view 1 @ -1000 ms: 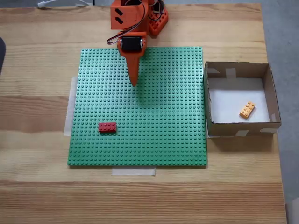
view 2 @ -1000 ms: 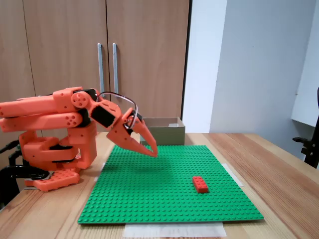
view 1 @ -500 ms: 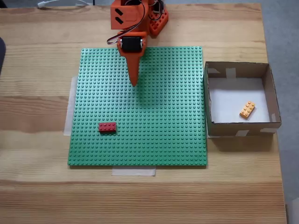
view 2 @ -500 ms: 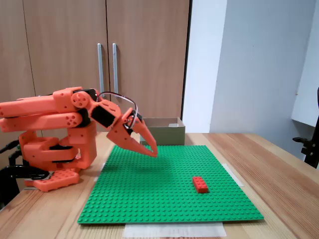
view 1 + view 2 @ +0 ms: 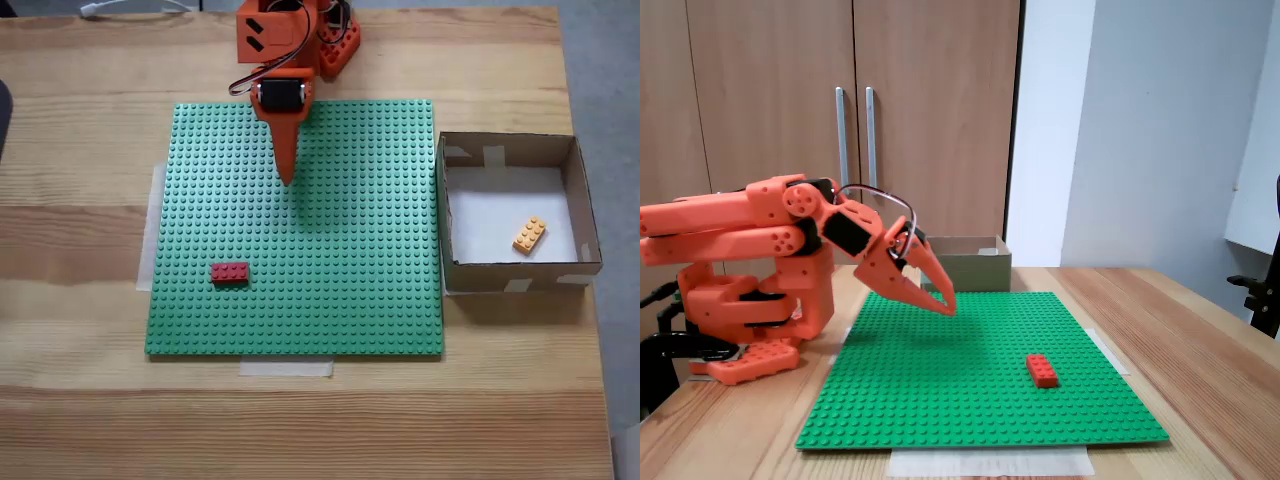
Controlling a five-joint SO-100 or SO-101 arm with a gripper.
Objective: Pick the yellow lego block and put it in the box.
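Note:
The yellow lego block (image 5: 529,234) lies tilted on the white bottom of the box (image 5: 580,190), toward its right side. From the side, the box (image 5: 965,268) stands behind the green baseplate and its inside is hidden. My orange gripper (image 5: 288,178) hangs shut above the upper middle of the baseplate, far to the left of the box, with nothing in it. In the side fixed view the gripper (image 5: 948,307) points down at the plate, its fingertips just above the studs.
A red brick (image 5: 230,272) (image 5: 1042,370) sits on the green baseplate (image 5: 350,280) (image 5: 940,400), lower left in the top fixed view. The arm's base (image 5: 285,35) (image 5: 750,300) stands at the table's far edge. Tape strips hold the plate down.

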